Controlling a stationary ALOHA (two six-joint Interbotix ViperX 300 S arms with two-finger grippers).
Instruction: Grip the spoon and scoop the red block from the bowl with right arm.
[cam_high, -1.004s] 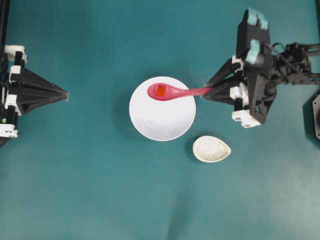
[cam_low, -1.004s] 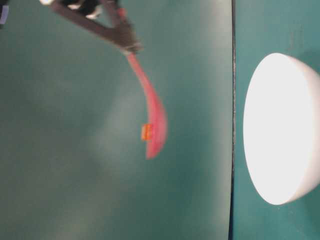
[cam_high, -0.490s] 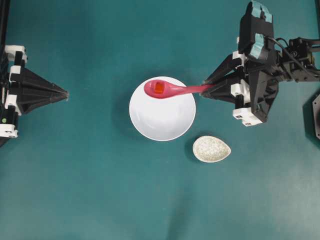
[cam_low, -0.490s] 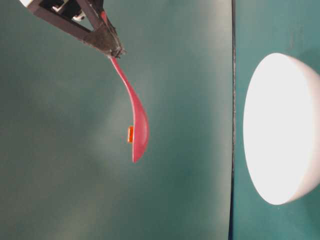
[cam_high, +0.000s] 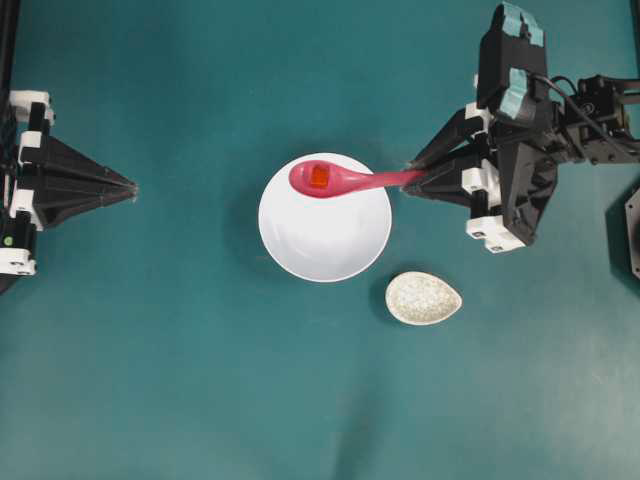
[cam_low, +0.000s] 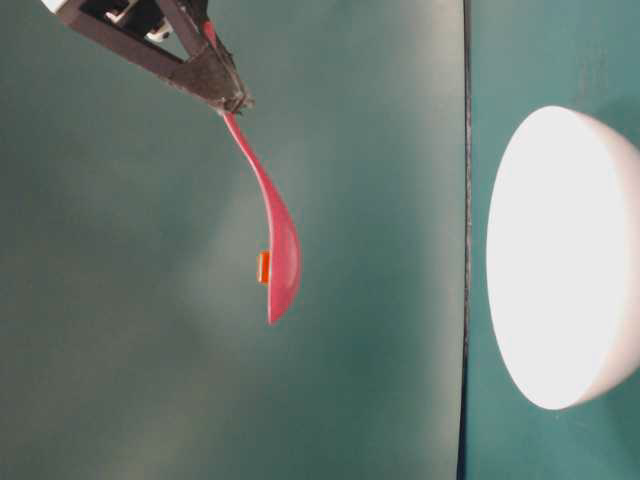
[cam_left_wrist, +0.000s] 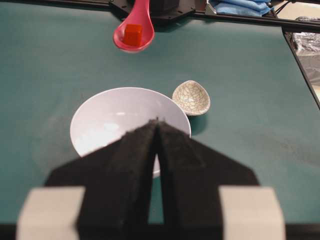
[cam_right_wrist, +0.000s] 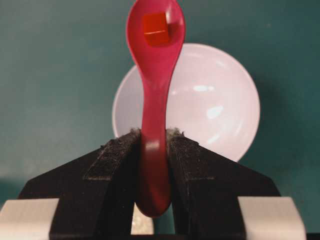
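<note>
Two black grippers are seen over a teal table (cam_high: 200, 400). The right gripper (cam_high: 410, 186) is clamped on the handle end of the spoon (cam_high: 340, 180), a glossy magenta-pink piece with a deep oval scoop and a straight handle; in the right wrist view the handle is pinched between both fingers (cam_right_wrist: 112, 160). The spoon is held out level toward the left of the overhead view, its scoop raised above the far part of the bowl (cam_high: 325, 235). The red block (cam_high: 319, 177), a tiny red-orange cube, is carried inside the scoop and fills only a small part of it. In the table-level view the spoon is shown well clear of the bowl's rim. The bowl is round, plain white and nothing is seen inside it. A small speckled grey dish (cam_high: 423, 297) lies just to the right of the bowl's near side. The left gripper (cam_high: 130, 187) is parked at the left edge, its fingers pressed together at the tips.
</note>
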